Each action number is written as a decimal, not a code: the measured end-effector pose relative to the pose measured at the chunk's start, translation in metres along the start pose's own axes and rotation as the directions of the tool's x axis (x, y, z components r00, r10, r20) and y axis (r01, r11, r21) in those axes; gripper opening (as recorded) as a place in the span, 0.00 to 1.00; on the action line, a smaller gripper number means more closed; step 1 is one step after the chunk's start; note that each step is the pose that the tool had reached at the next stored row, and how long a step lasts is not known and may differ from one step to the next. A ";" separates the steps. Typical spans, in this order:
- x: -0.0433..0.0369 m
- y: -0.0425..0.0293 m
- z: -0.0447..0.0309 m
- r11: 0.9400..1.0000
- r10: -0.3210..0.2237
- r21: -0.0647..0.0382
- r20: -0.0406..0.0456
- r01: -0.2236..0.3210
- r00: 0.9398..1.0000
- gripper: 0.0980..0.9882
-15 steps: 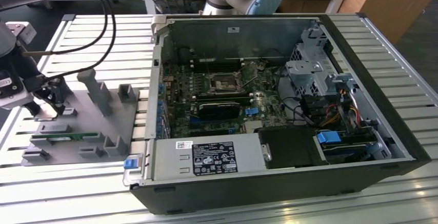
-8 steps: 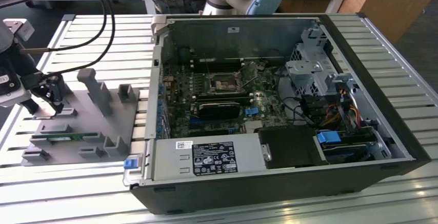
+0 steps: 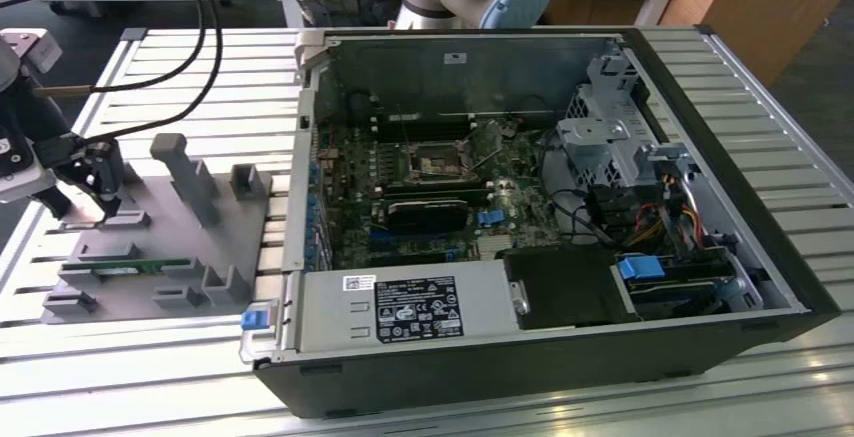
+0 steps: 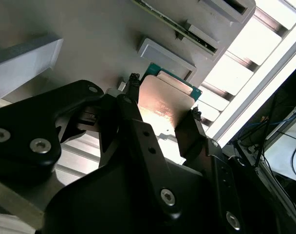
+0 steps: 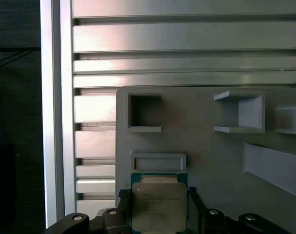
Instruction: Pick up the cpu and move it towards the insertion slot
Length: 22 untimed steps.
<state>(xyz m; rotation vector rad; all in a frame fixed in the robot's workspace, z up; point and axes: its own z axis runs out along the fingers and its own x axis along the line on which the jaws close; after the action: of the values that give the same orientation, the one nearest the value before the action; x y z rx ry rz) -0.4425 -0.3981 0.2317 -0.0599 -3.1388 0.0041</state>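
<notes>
The cpu (image 5: 159, 207) is a flat square chip with a silvery top and a green rim. It sits just above the grey fixture plate (image 5: 206, 156), beside a low raised bracket (image 5: 158, 162). My gripper (image 5: 159, 195) is shut on it, with one black fingertip pressed against each of two opposite edges; the second wrist view shows the same grip on the cpu (image 4: 162, 105). In the exterior view my gripper (image 3: 84, 200) hangs over the plate's far end at that view's left. The insertion slot (image 3: 441, 164), a silver-framed square socket, lies inside the open computer case well to the right.
The fixture plate (image 3: 160, 247) carries several upright grey holders and a long green circuit strip (image 3: 134, 269). The black computer case (image 3: 534, 357) has tall walls, cables, a drive cage and a black block (image 3: 430, 213) near the socket. The table is slatted aluminium.
</notes>
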 end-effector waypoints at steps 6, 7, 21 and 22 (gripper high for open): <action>0.0001 0.0000 -0.0029 1.000 0.000 0.000 0.000 0.000 1.000 0.50; 0.0000 0.0000 -0.0033 1.000 0.000 0.000 0.000 0.000 1.000 0.50; 0.0001 0.0000 -0.0077 1.000 0.000 0.000 0.000 0.000 1.000 0.50; 0.0000 0.0000 -0.0081 1.000 0.000 0.000 0.000 0.000 1.000 0.50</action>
<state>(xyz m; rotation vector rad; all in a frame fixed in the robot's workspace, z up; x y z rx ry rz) -0.4426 -0.3981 0.2398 -0.0598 -3.1386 0.0042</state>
